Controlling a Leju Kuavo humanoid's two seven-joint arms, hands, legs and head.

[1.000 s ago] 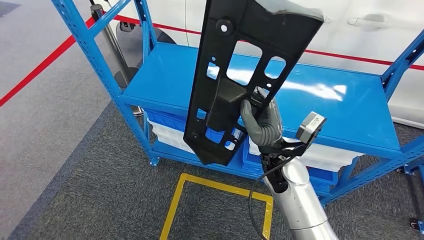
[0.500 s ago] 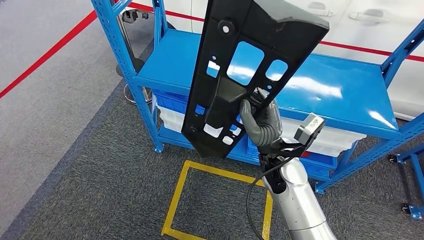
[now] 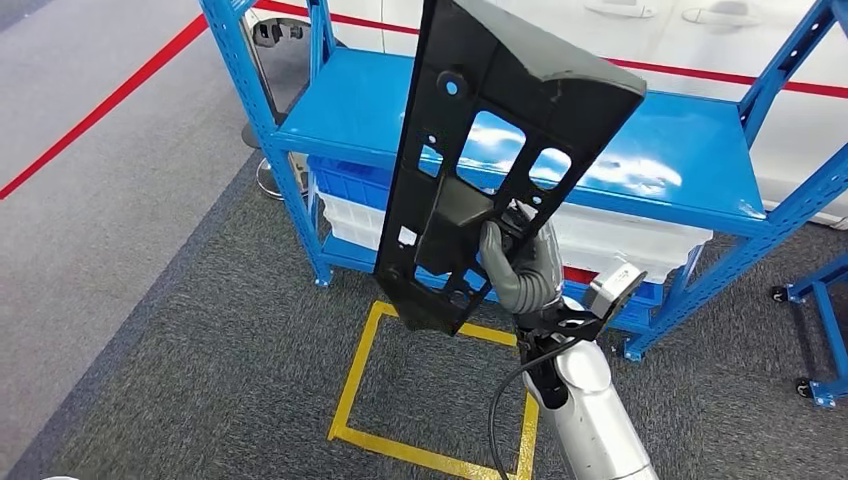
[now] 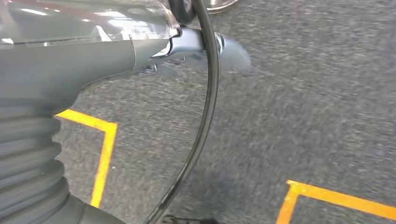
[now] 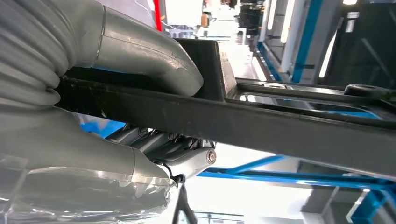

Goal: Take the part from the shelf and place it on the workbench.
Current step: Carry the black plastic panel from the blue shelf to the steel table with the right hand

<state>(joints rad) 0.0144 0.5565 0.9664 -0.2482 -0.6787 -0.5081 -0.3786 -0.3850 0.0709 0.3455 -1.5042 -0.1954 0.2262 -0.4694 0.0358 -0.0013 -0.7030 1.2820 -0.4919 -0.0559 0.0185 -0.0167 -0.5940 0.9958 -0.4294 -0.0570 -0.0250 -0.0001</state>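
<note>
Head view: right hand [image 3: 520,265] gripped black part [image 3: 490,150] at frame centre.
Part: upright, rising above hand, before blue shelf [image 3: 690,150].
Left hand [image 4: 70,60]: open, empty.

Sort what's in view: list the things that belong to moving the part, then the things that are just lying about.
Belongs to the job:
- black plastic part, held upright
- right robot hand, gripping the part
- blue shelf behind it

Just lying about:
- yellow floor square
- red barrier belt
- blue and white bins under the shelf's top level
- left robot hand, hanging over carpet
</note>
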